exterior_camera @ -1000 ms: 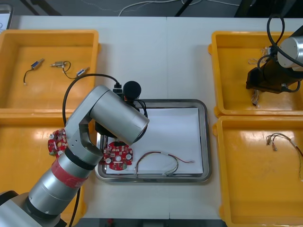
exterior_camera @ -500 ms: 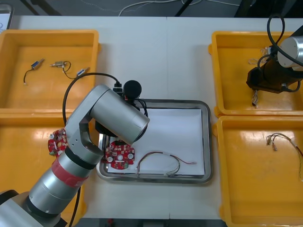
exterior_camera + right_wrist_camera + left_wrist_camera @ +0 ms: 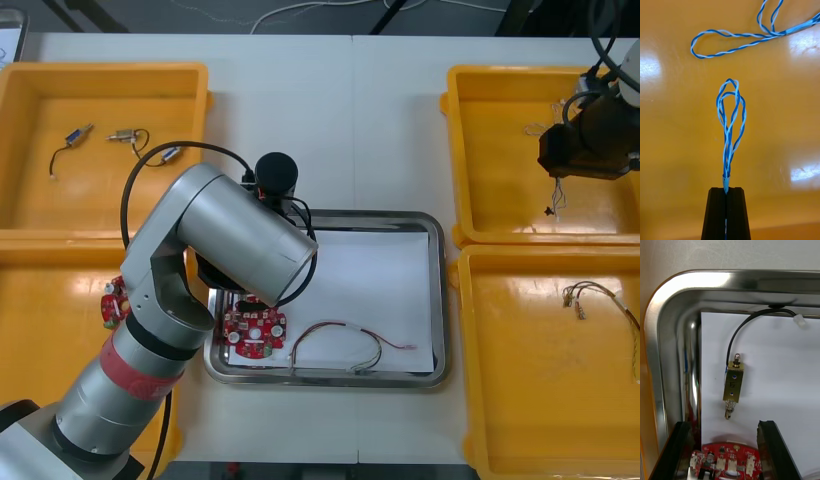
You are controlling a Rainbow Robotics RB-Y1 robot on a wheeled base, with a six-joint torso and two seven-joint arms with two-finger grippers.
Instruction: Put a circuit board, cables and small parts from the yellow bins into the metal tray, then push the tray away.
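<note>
The light counter (image 3: 330, 120) is bearing a far left yellow bin (image 3: 110, 200), a near left yellow bin (image 3: 40, 330), a far right yellow bin (image 3: 500, 190) and a near right yellow bin (image 3: 530, 380). The metal tray (image 3: 437, 300) is lying between them.

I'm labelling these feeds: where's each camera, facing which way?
Front view: above the arms, steeply down at the table; both arms show.
Left wrist camera faces the metal tray; open left gripper over the circuit board.
Right wrist camera faces a yellow bin; right gripper shut on a blue-white cable.
Shared: front and left wrist show metal tray and circuit board.
</note>
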